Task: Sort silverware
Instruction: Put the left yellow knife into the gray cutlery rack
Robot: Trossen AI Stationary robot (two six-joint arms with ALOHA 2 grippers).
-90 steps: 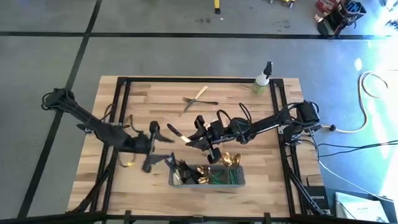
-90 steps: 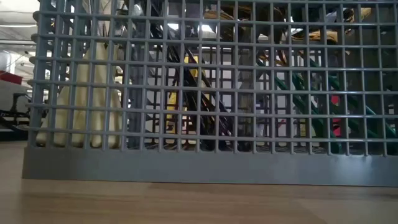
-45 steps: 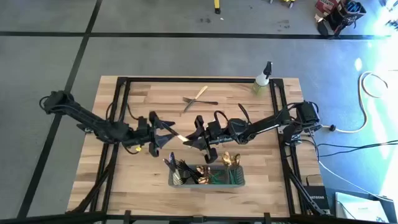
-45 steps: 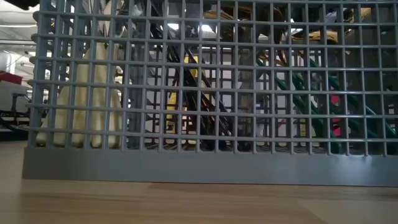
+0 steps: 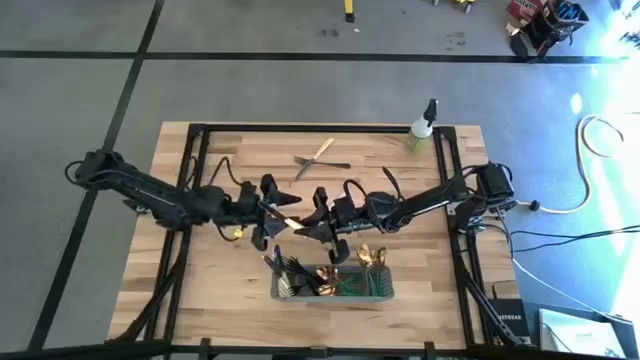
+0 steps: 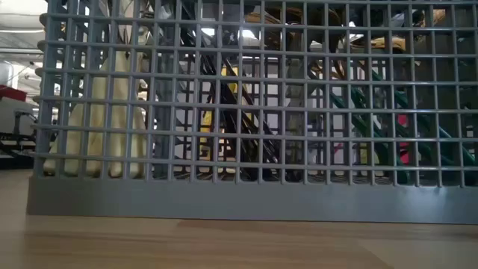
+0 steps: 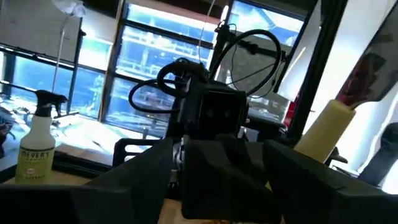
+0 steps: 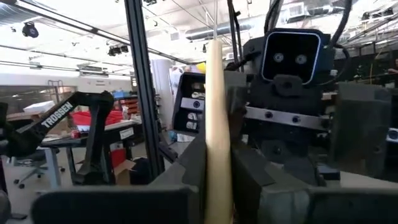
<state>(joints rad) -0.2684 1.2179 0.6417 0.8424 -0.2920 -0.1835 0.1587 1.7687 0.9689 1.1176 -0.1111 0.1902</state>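
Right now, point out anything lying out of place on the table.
Two utensils lie crossed near the far edge, apart from the caddy where the rest stand. Both grippers meet mid-table around a cream-handled piece.

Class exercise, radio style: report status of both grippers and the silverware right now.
Right gripper shut on cream-handled utensil, mid-table. Left gripper facing it, at the utensil's other end. Caddy part filled; two pieces loose behind.

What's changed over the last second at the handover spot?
The left gripper has swung up from beside the caddy toward the table's middle, now facing the right gripper. The right gripper keeps holding the cream-handled piece. Caddy, spray bottle and the two pieces behind are unmoved.
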